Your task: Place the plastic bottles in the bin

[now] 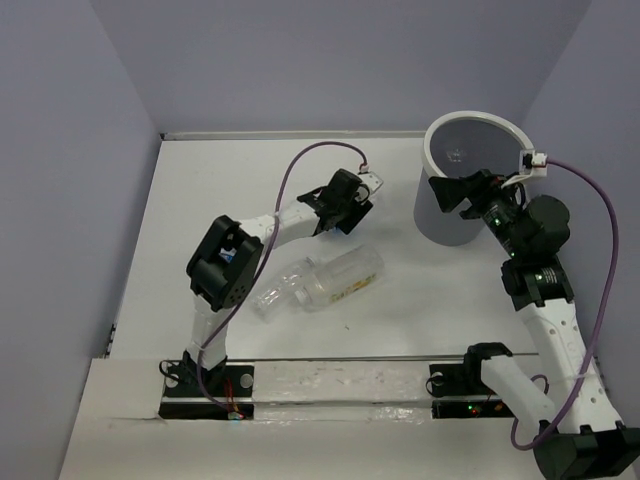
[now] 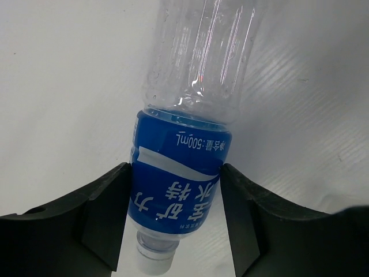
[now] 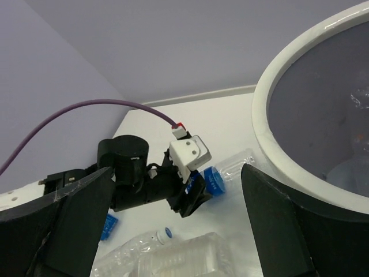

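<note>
My left gripper (image 1: 340,218) is shut on a small clear bottle with a blue label (image 2: 179,179), which lies between the fingers (image 2: 106,213) with its white cap toward the wrist. The same bottle shows in the right wrist view (image 3: 222,176). A large wide bottle with a yellowish label (image 1: 342,277) and a small bare bottle (image 1: 272,299) lie side by side on the table near the left arm. The grey bin with a white rim (image 1: 432,150) stands at the back right. My right gripper (image 1: 452,190) is open and empty at the bin's near side, also seen in its wrist view (image 3: 176,173). A clear bottle (image 3: 354,167) lies inside the bin.
Lavender walls close the table at the back and on both sides. A purple cable (image 1: 295,165) loops over the left arm and another (image 1: 600,200) over the right arm. A taped strip (image 1: 330,380) runs along the near edge between the arm bases.
</note>
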